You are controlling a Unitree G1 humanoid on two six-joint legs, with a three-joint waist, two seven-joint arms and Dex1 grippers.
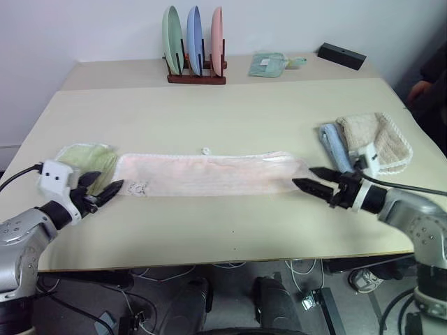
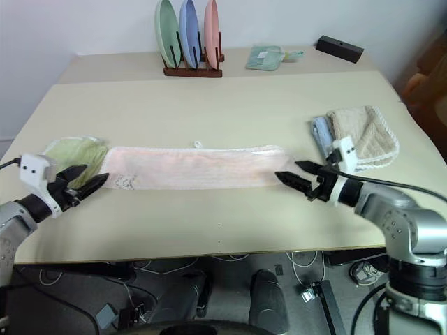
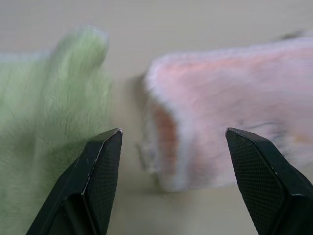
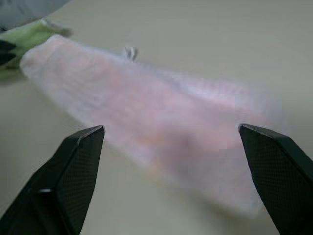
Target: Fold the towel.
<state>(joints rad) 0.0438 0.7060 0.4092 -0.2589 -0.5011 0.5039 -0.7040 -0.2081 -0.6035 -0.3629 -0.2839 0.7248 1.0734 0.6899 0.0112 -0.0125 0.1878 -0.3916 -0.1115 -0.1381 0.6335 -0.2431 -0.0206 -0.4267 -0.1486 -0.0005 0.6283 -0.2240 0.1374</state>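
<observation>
A pale beige tabletop (image 1: 230,118) takes up most of the scene, with a seam running across it toward the back, and a plain white wall (image 1: 84,28) stands behind. Below the near edge is grey floor with loose cables (image 1: 160,276).

The towel (image 1: 209,173) is the largest cloth. It lies flat near the front edge as a long, narrow strip running left to right, pale pink terry with white scalloped trim along its edges. A small dark embroidered mark (image 1: 137,187) sits near its left end, and a little white loop pokes out at the middle of its far edge.

A light green towel (image 1: 87,158) lies just beside the towel's left end. To the right, a beige towel (image 1: 376,139) rests against a blue one (image 1: 334,145), close to the towel's right end.

At the back stands a wooden rack (image 1: 195,75) holding three upright plates: green, blue and pink. Beside it lies a small teal plastic item, and a black box (image 1: 341,55) sits at the far right corner.

The left gripper (image 1: 105,190) hovers at the towel's left end, its fingers (image 3: 100,176) partly open and holding nothing. The right gripper (image 1: 313,180) points at the towel's right end, its fingers (image 4: 73,171) wide apart and empty.
</observation>
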